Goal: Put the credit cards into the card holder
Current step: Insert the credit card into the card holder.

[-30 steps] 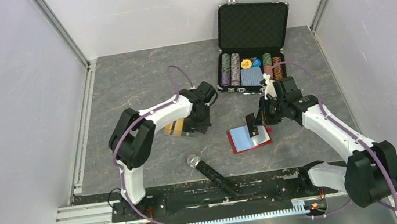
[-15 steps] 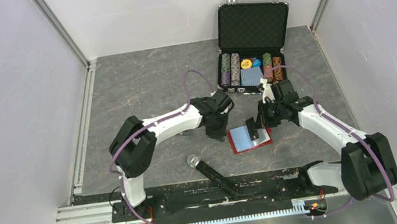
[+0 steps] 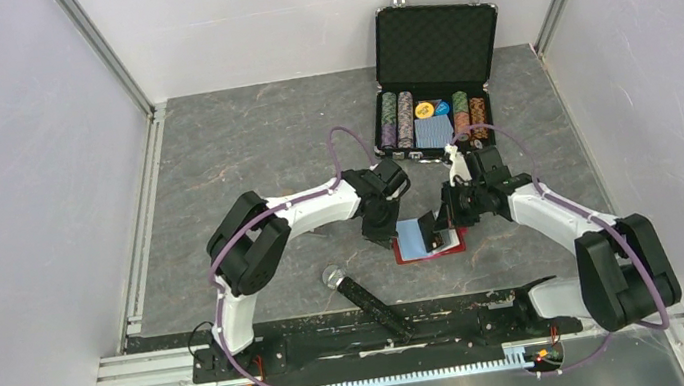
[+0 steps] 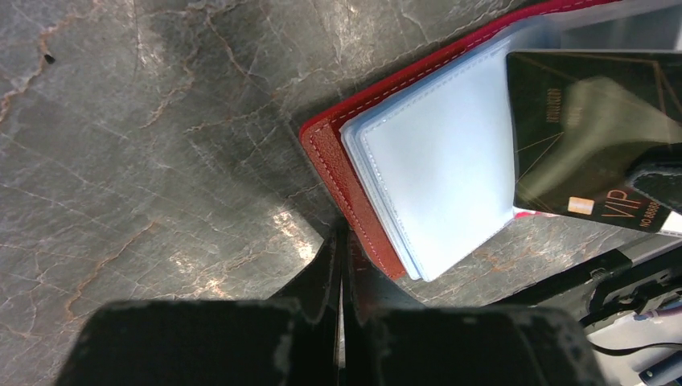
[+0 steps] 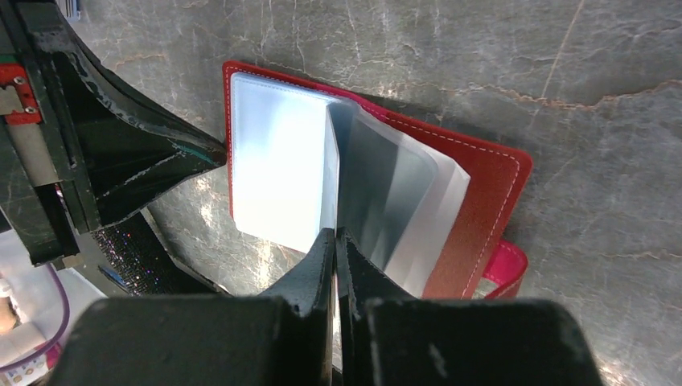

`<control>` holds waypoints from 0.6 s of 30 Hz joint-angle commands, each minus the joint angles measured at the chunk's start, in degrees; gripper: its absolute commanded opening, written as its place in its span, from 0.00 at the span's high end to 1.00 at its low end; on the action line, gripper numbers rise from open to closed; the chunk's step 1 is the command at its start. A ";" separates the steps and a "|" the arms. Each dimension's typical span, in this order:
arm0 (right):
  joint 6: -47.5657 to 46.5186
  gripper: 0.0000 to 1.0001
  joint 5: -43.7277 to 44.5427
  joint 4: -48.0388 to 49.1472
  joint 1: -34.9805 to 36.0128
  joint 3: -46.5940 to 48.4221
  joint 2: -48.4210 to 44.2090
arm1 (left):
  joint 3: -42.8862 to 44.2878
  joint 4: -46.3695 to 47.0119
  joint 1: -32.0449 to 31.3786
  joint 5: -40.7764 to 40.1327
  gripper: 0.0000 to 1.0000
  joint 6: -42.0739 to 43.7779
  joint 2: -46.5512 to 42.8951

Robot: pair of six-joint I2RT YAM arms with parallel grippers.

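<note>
TOP: open red leather-like card holder [image 3: 433, 253], left gripper [image 3: 386, 233] at one edge, right gripper [image 3: 437, 230] over its sleeves [image 3: 412, 239] | LEFT WRIST: left gripper pinched together beside its rim; right gripper clamps a black VIP credit card [image 4: 579, 137] above it | RIGHT WRIST: floppy sleeves may deflect the card, we judge.

Open poker-chip case [image 3: 438, 43], black stick [image 3: 370, 300].
</note>
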 commanded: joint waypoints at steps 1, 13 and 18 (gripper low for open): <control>0.47 1.00 -3.47 3.83 -0.07 -2.42 1.48 | 0.19 0.15 -0.27 -0.82 0.98 -0.86 3.30; 2.45 1.00 -5.49 6.91 -1.66 -5.52 3.80 | 0.29 -1.77 -0.38 -1.88 0.98 0.50 3.16; 3.94 1.00 -3.60 6.95 -3.98 -6.65 0.53 | 0.13 -1.83 -0.45 -1.80 0.98 0.53 3.13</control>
